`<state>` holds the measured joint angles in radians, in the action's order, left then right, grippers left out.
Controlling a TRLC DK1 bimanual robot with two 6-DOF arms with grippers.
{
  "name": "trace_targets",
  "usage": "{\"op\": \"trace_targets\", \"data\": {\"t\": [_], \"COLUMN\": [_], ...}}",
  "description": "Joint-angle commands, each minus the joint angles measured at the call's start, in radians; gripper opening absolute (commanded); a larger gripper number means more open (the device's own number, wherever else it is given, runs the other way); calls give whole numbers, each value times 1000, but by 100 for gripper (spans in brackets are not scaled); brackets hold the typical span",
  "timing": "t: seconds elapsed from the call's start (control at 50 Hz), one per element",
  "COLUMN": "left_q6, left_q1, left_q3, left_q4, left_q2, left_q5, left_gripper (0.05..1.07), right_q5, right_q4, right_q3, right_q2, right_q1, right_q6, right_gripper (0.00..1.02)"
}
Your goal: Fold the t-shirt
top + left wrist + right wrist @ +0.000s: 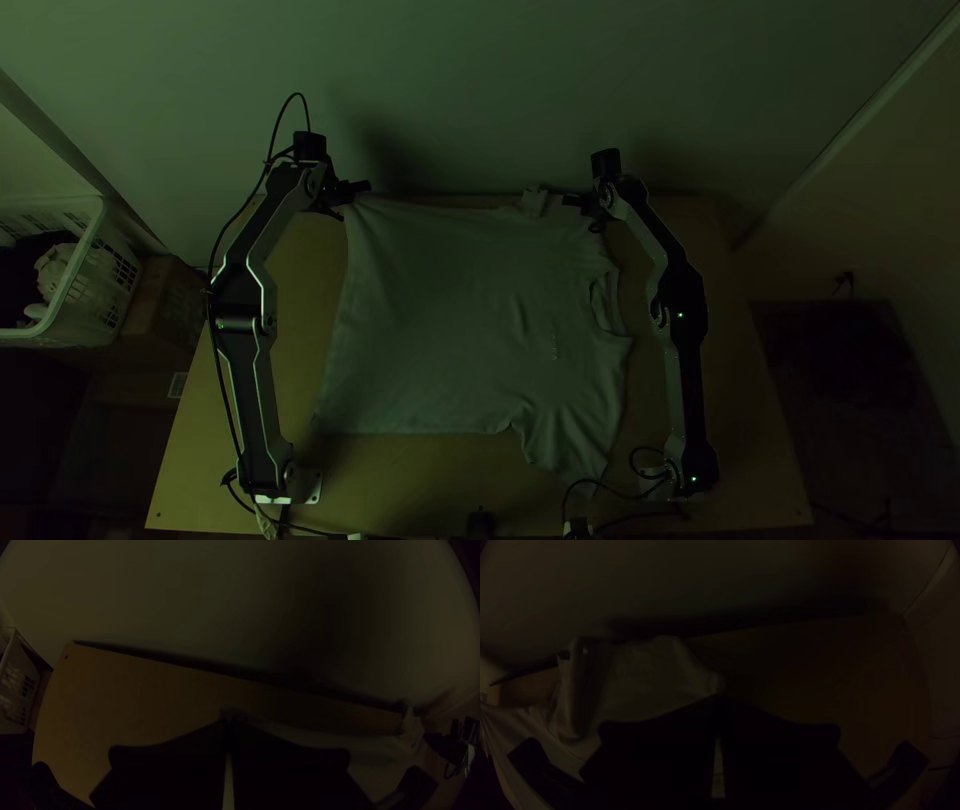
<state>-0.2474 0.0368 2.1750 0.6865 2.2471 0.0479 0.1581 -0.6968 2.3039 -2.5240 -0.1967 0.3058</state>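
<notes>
The pale t-shirt [440, 320] lies spread on the table, its left edge straight and its neck opening at the right. One sleeve points toward the near edge; cloth bunches at the far edge. At the shirt's far left corner my left gripper [358, 188] is shut on the cloth. My right gripper [574, 200] is shut on the far edge near the right shoulder, just right of the bunched part. In the left wrist view, the left gripper [229, 726] has its fingertips together, with the shirt [380, 760] stretching away. The right gripper [718, 702] pinches the shirt [640, 680] at its fingertips.
A wall stands directly behind the table's far edge. Bare wood [740, 420] shows to the right of the right arm and along the near edge. A white laundry basket [85, 270] with cloth in it stands off the table's left side. Cables loop near both bases.
</notes>
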Motion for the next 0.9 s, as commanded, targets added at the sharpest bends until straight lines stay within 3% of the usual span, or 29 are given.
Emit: {"op": "trace_targets", "data": {"t": [0.0, 0.38, 0.88], "left_q6": [-7, 23, 31], "left_q1": [-21, 5, 21], "left_q3": [0, -113, -379], "left_q4": [11, 8, -113], "left_q2": [5, -50, -218], "left_q5": [7, 1, -17], "left_gripper": [8, 8, 8], "right_q5": [17, 17, 18], "right_q4": [-21, -121, -115], "right_q3": [-32, -103, -386], "right_q2": [67, 163, 387], "right_q1": [16, 16, 5], "right_q6": [-10, -25, -51], "right_gripper": [2, 2, 2]}}
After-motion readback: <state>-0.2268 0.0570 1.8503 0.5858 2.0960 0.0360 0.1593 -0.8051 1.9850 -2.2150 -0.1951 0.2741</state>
